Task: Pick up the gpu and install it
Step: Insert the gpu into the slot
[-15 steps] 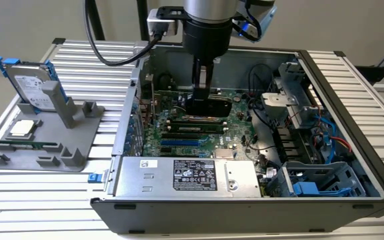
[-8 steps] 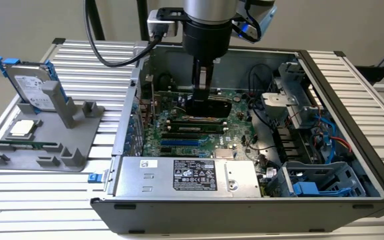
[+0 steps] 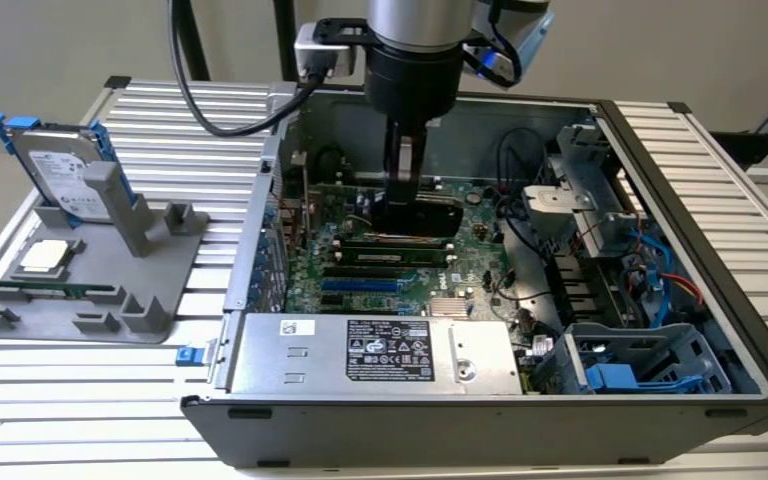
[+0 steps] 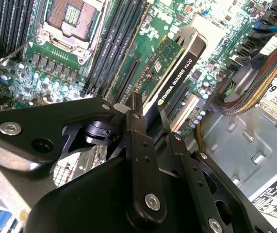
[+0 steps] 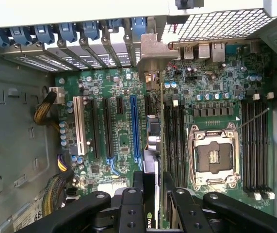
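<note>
My gripper reaches down into the open computer case and is shut on the gpu. In the second wrist view the gpu stands on edge between the fingers, black cooler on one side and green board on the other. In the first wrist view the gpu appears edge-on over the motherboard, beside the long blue slot, with its silver bracket at the case's rear wall. I cannot tell whether it touches a slot.
Inside the case are an empty CPU socket, memory slots, the power supply, a drive cage and cables. At the exterior view's left, a grey stand holds a hard drive and a memory stick.
</note>
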Robot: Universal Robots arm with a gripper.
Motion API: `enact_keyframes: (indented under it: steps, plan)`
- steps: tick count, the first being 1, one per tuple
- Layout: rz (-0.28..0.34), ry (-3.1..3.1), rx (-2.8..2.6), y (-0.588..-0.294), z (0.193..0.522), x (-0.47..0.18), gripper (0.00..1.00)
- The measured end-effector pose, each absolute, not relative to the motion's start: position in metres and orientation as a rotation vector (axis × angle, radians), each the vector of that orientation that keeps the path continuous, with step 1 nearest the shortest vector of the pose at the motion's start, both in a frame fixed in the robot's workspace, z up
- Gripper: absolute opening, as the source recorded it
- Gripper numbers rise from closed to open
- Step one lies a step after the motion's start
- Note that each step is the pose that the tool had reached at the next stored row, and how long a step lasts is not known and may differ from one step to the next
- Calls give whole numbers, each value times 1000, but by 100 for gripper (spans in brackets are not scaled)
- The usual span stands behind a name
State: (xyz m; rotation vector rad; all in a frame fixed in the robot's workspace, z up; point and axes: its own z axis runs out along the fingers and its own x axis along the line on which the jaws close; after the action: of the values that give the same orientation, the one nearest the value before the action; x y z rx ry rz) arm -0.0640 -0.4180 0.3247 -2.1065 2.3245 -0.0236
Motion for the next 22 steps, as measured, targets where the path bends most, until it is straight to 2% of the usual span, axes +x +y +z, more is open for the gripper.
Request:
enact_keyframes:
  steps: [22]
  plan:
    - [-45,2333,-2115,-418,315,-64,0]
